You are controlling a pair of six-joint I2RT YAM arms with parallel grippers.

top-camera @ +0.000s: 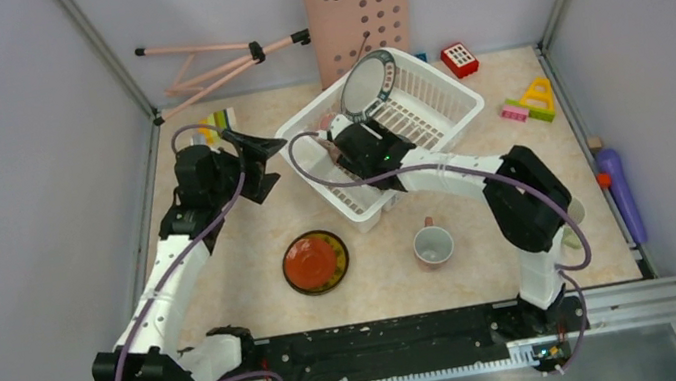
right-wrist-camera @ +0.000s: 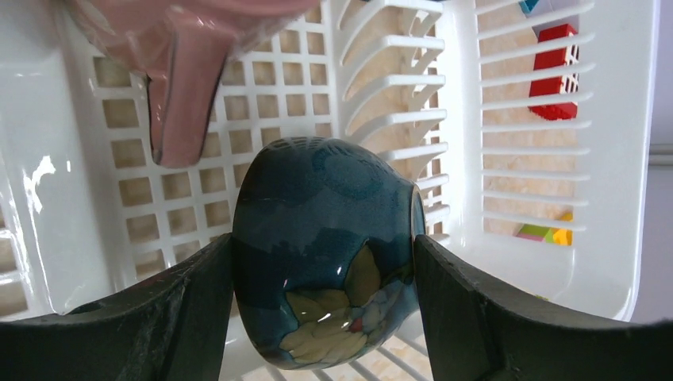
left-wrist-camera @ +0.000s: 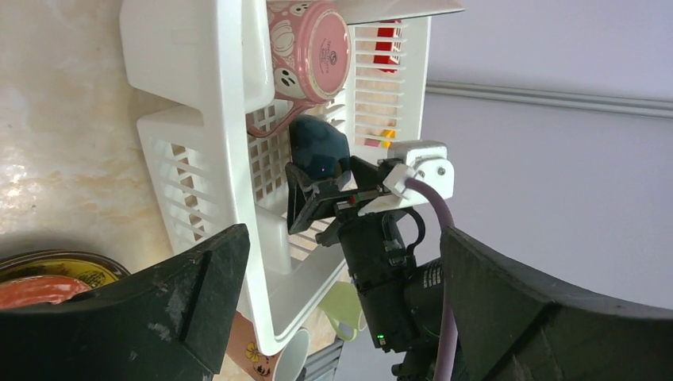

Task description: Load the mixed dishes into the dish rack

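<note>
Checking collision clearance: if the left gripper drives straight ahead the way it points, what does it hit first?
Most likely the right gripper: the open left gripper faces it with nothing between. The size of the gap is hard to judge.

right gripper (left-wrist-camera: 328, 179) holds blue bowl (left-wrist-camera: 317, 148) inside dish rack (left-wrist-camera: 198, 79) beside pink cup (left-wrist-camera: 313, 48).

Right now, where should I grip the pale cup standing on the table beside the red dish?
Probably the near rim of the pale cup, from straight above, one finger inside: it stands upright, mouth up, handle toward the dish rack.
</note>
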